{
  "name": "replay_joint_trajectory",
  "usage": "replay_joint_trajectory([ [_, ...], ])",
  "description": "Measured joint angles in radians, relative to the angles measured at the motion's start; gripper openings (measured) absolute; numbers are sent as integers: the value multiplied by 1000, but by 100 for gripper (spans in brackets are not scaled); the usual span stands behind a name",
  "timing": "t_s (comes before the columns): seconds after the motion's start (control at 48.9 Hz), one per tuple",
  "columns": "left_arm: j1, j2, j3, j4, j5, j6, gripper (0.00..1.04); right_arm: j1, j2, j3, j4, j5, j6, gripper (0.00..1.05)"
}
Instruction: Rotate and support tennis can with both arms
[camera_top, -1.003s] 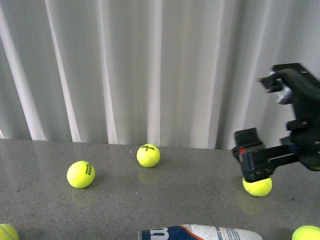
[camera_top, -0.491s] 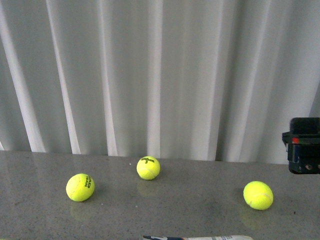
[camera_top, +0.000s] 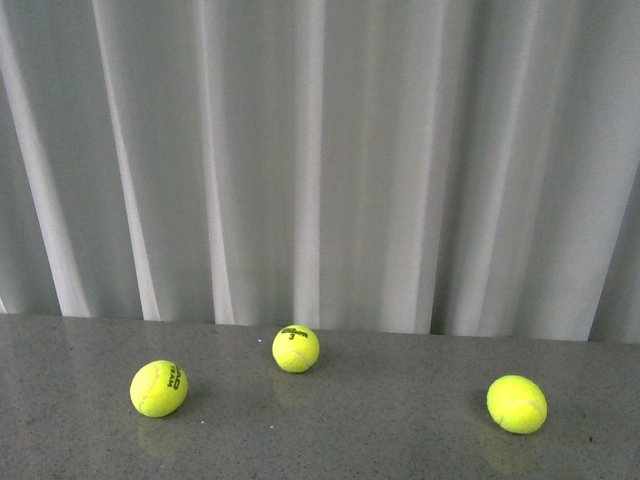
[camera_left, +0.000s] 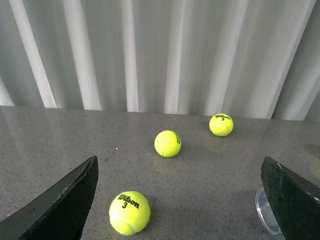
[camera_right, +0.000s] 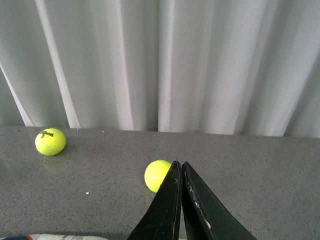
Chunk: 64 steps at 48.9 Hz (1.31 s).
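The tennis can is mostly out of view. In the right wrist view only a strip of its white, blue and orange label (camera_right: 55, 236) shows at the bottom edge. In the left wrist view a clear round rim (camera_left: 265, 212) shows beside one finger; I cannot tell if it touches. My left gripper (camera_left: 179, 167) is open wide and empty, with its black fingers (camera_left: 65, 200) low over the table. My right gripper (camera_right: 179, 164) is shut on nothing, just in front of a yellow ball (camera_right: 155, 175). Neither arm nor the can shows in the front view.
Three yellow tennis balls lie on the grey table (camera_top: 380, 440): left (camera_top: 158, 388), middle (camera_top: 296, 348) and right (camera_top: 516, 403). A Wilson ball (camera_left: 129, 212) lies between my left fingers. A white pleated curtain (camera_top: 320, 150) hangs behind the table.
My right arm has left the front view to the right. The can's label has dropped out of the bottom edge. The balls sit lower in the picture.
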Motion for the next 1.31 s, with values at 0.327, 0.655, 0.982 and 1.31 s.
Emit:
replay_joint_trajectory([
  [0.327,0,0,0,0,0,0,98,-89,-194,-138,-60,-81,0,3],
  [0.655,0,0,0,0,0,0,98,-89,-475,-175,-300,-85,0,3],
  [0.982,0,0,0,0,0,0,98,-89,-671,-175,-481,-85,0,3],
  [1.31,0,0,0,0,0,0,98,-89,-800,-175,-606,-85,0,3],
])
